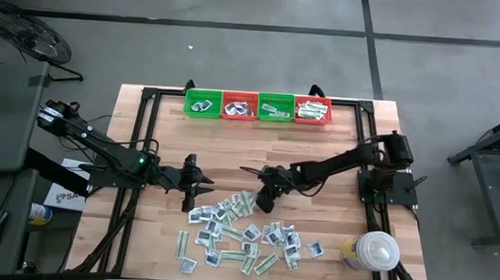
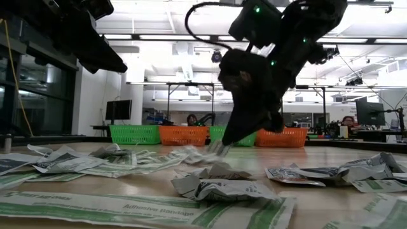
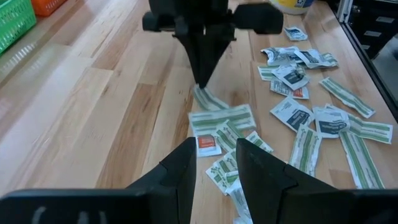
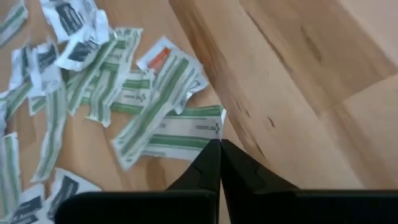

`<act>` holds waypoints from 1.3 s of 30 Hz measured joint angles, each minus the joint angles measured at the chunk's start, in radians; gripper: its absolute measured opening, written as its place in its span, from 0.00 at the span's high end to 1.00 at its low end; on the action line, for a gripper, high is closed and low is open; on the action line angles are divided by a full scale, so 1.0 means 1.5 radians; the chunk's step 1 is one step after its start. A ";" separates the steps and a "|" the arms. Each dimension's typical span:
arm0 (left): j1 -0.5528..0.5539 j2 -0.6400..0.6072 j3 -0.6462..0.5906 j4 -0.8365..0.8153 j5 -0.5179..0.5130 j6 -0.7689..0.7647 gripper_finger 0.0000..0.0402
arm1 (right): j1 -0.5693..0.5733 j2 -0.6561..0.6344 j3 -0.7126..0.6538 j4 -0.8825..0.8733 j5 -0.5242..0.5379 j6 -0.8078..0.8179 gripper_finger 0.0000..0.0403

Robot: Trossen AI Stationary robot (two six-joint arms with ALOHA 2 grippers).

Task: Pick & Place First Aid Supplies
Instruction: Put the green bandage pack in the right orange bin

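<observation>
The first aid supplies lie scattered on the wooden table's near half: small white squares with dark marks and narrow pale-green strips. My right gripper is at the pile's far edge, shut on one green strip packet. From the left wrist view, its tips are over that strip. My left gripper hangs open above the pile's left far edge, with nothing between its fingers. My right gripper pinches the green strip packet by one short end between its two fingertips. The fingers slant down from the table's right and far side. The strip's held end is raised a little off the table; its other end rests on the neighbouring packets.
Four small baskets stand in a row at the far edge: green, red, green, red, each with a few packets. A big white round lidded container stands at the near right corner. Bare wood lies between the pile and the baskets.
</observation>
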 joint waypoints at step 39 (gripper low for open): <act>0.000 0.000 0.000 0.024 -0.001 0.000 0.72 | -0.159 -0.401 0.002 -0.364 0.275 -0.048 1.00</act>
